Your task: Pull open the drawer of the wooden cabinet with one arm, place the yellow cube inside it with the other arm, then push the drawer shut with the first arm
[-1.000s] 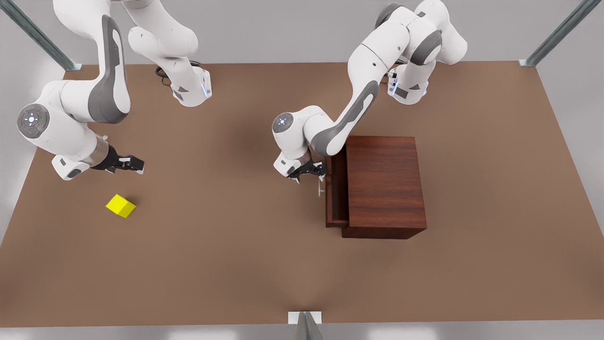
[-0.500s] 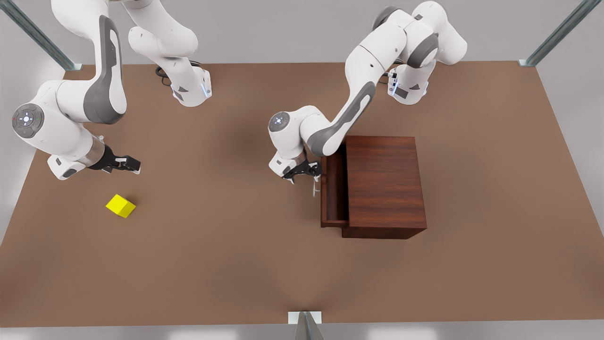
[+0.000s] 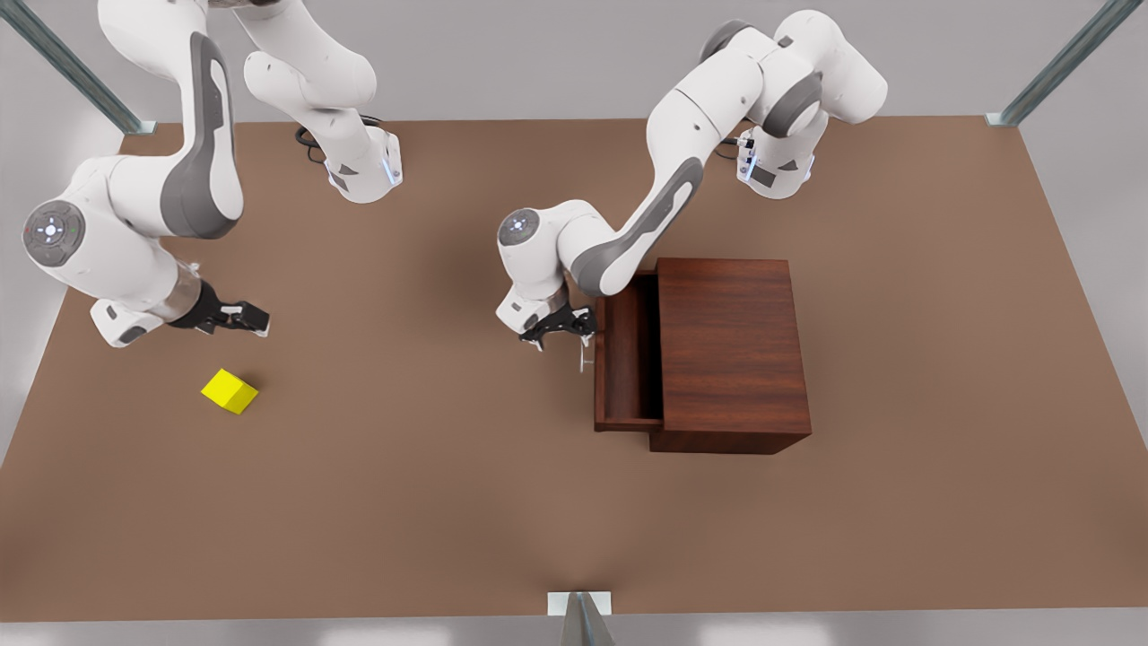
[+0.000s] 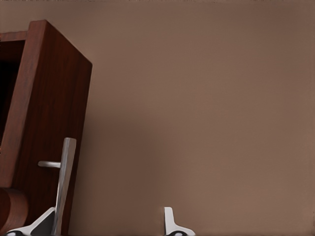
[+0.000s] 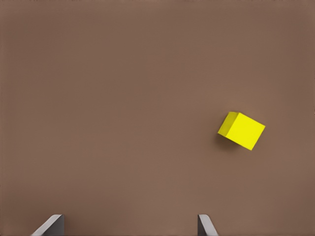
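Front view: the drawer point(image 3: 628, 354) stands partly pulled out of the wooden cabinet point(image 3: 731, 354) toward nine o'clock, its tray bare inside. At its silver handle point(image 3: 584, 357), the left end effector point(image 3: 567, 327) has its fingers spread wide. The right end effector point(image 3: 240, 316), fingers wide apart, hovers above the surface point(image 3: 430, 502), with the yellow cube point(image 3: 230, 392) near at six o'clock

One cabinet point(image 3: 731, 350), one cube point(image 3: 230, 391), two arms point(image 3: 619, 233).

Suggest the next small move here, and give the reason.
Probably the left gripper, at the handle, should draw the drawer a little farther out: it is only partly open. The yellow cube lies on the table beyond the open right gripper.
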Action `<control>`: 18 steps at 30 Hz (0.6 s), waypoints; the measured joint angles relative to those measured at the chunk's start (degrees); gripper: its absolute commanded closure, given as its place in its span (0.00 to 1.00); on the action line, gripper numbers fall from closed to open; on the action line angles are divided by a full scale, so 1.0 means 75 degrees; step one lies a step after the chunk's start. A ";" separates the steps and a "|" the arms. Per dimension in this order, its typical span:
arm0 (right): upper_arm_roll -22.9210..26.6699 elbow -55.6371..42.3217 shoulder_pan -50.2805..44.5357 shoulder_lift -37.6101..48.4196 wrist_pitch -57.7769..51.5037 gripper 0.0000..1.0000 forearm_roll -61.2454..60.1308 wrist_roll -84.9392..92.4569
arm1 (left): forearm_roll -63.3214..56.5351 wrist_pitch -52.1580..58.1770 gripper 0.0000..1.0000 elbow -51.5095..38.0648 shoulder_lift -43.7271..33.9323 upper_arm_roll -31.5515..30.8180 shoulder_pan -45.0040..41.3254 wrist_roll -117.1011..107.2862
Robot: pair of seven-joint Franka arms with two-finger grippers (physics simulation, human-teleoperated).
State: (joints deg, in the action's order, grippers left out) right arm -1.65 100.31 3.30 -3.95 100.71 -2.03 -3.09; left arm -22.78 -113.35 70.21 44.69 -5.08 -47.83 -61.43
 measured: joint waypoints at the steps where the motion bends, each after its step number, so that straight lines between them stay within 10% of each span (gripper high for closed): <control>1: -0.0002 -0.0087 0.0011 -0.0032 -0.0010 0.00 0.0001 -0.0137 | 0.0046 0.0254 0.00 -0.0364 -0.0106 -0.0072 0.0021 0.0021; 5: 0.0070 -0.0352 0.0085 -0.0249 0.0073 0.00 -0.0003 -0.0868 | 0.0501 0.1928 0.00 -0.1090 -0.1408 -0.0188 0.0674 0.0450; 8: 0.0247 -0.0696 0.0287 -0.0811 0.0280 0.00 0.0008 -0.1383 | 0.1479 0.3153 0.00 -0.1073 -0.2278 -0.0156 0.3840 0.1376; 11: 0.0327 -0.1319 0.0623 -0.1579 0.0493 0.00 0.0070 -0.1901 | 0.2502 0.3065 0.00 0.2389 -0.4865 0.0053 0.6362 0.2473; 18: 0.0449 -0.1445 0.0836 -0.2751 0.1358 0.00 0.0260 -0.2823 | 0.3041 0.2299 0.00 0.2356 -0.4737 0.0050 0.6192 0.4428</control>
State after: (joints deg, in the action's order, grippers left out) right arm 1.72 89.47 9.57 -24.58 110.90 -0.08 -24.26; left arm 0.03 -96.10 87.88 9.16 -4.70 -1.40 -28.22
